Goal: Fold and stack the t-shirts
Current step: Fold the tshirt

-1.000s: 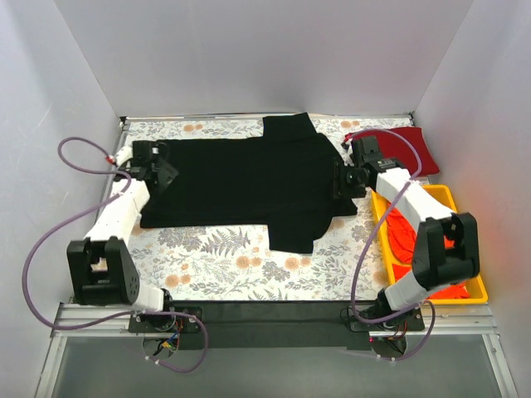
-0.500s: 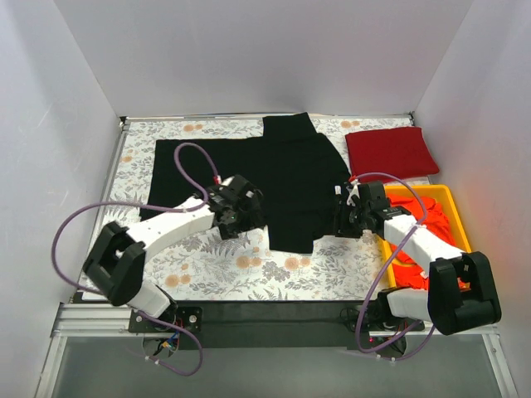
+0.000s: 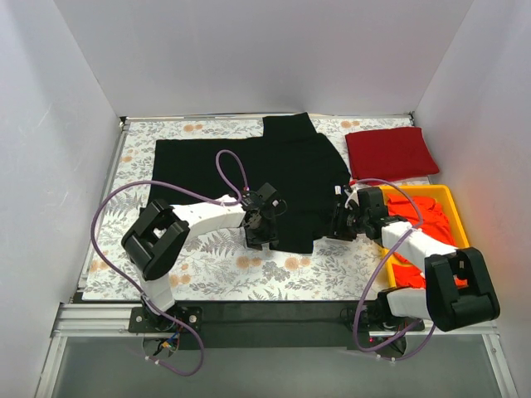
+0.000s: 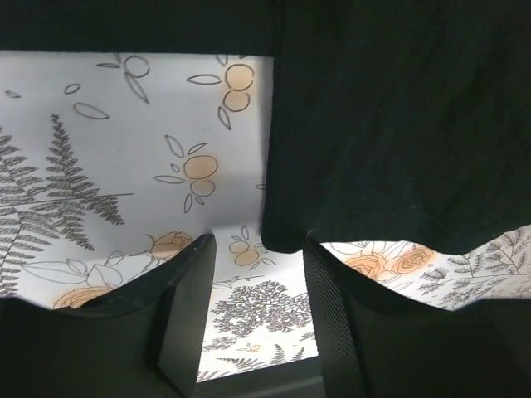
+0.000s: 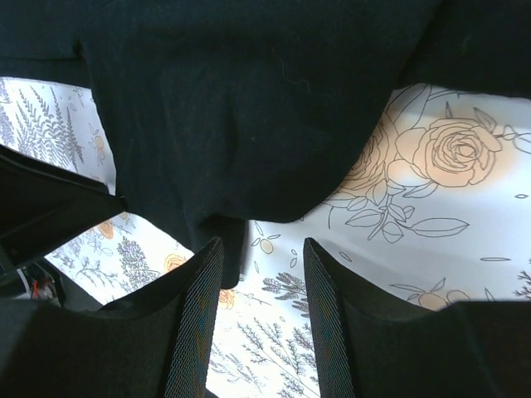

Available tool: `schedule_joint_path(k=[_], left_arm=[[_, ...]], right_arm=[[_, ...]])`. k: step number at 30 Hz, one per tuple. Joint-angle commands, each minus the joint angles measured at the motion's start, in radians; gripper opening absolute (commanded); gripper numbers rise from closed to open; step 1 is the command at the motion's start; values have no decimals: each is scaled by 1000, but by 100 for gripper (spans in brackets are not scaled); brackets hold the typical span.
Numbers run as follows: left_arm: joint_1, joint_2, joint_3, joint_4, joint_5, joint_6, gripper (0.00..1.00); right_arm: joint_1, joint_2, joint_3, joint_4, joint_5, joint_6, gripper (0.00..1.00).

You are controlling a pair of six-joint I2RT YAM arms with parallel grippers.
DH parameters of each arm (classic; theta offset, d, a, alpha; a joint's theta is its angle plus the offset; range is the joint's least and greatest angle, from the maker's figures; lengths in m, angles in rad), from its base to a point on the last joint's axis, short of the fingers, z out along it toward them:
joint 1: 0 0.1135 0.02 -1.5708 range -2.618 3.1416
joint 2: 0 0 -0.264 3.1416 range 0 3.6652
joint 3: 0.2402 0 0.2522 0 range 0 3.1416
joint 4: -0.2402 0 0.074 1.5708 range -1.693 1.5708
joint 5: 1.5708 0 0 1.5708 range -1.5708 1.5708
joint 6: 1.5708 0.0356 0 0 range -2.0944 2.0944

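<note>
A black t-shirt (image 3: 241,170) lies spread flat on the floral table cover (image 3: 207,257), one sleeve pointing toward me. My left gripper (image 3: 258,239) is open at the near left corner of that sleeve. In the left wrist view the gripper (image 4: 257,243) is empty and the sleeve's hem corner (image 4: 286,236) lies just past the fingertips. My right gripper (image 3: 337,225) is open at the shirt's near right edge. In the right wrist view the gripper (image 5: 263,242) is empty, and a lobe of black cloth (image 5: 224,240) reaches beside the left finger. A folded dark red shirt (image 3: 390,152) lies at the far right.
A yellow bin (image 3: 458,222) at the right edge holds bright orange-red shirts (image 3: 423,217), under my right arm. White walls close in the left, back and right sides. Purple cables loop from both arms over the table cover.
My left arm has swung from the shirt's far left end to the near sleeve. My right arm has drawn back from beside the red shirt to the shirt's near right edge.
</note>
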Motion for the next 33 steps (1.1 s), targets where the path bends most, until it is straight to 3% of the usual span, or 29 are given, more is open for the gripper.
schedule_joint_path(k=[1,9,12,17,22,33], left_arm=[[-10,10,40,4,44,16,43],[-21,73,77,13,87,44,29],[-21,88,83,13,85,48,17],[-21,63,89,18,64,50,0],[-20,28,90,36,35,48,0],[57,-26,199,39,76,76,0]], right_arm=[[0,24,-17,78,-34,32,43],[1,97,-59,150,-47,70,43],[1,115,-70,193,-54,82,42],[0,143,-69,219,-63,70,31],[-3,143,-46,203,-41,35,3],[-17,64,117,13,46,-86,1]])
